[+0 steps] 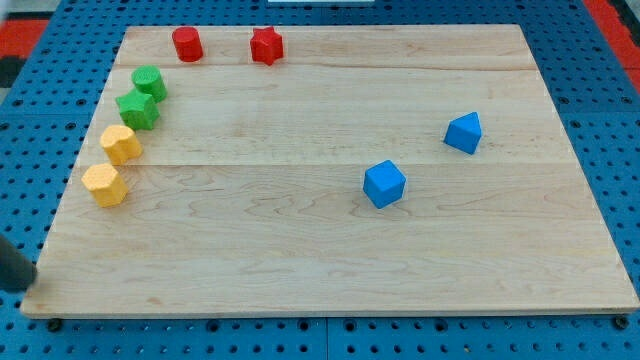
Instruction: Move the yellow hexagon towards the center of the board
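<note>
The yellow hexagon (104,185) lies near the board's left edge, a little below mid-height. A second yellow block (121,144), its shape unclear, sits just above and to the right of it. A dark shape at the view's bottom left looks like my rod, and its lower end, my tip (24,282), is just off the board's bottom-left corner. The tip is well below and to the left of the yellow hexagon and touches no block.
A green star-like block (138,108) and a green cylinder (149,82) continue the row up the left side. A red cylinder (187,44) and a red star (266,45) lie at the top. A blue cube (384,184) and another blue block (463,132) lie right of centre.
</note>
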Robot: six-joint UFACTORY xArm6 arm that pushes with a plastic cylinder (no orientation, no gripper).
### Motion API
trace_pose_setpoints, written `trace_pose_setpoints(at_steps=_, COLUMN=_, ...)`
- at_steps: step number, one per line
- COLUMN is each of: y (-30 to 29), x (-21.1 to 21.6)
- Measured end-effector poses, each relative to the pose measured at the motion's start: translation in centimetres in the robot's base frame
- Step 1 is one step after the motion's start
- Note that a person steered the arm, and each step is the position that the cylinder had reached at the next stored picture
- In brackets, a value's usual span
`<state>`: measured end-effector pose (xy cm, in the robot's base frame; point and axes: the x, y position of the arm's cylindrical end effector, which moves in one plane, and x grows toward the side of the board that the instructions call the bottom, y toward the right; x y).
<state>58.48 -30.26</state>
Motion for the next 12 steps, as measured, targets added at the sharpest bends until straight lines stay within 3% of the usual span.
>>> trace_pose_setpoints(at_steps=3, y=2.2, x=-8.8)
trace_pose_setpoints(at_steps=4, y=9.4, x=-8.8)
trace_pose_setpoints(at_steps=5, y=12.5, x=-10.3)
trace_pose_setpoints(at_steps=6, y=12.3, x=-8.9)
trace_pose_setpoints(at_steps=7, y=8.2, x=-7.5)
trace_pose_setpoints(at_steps=10, y=10.5, x=-15.2)
trace_pose_setpoints(at_steps=11, y=14.1, x=-15.7)
trace_pose_setpoints(at_steps=12, y=14.1, x=-15.8)
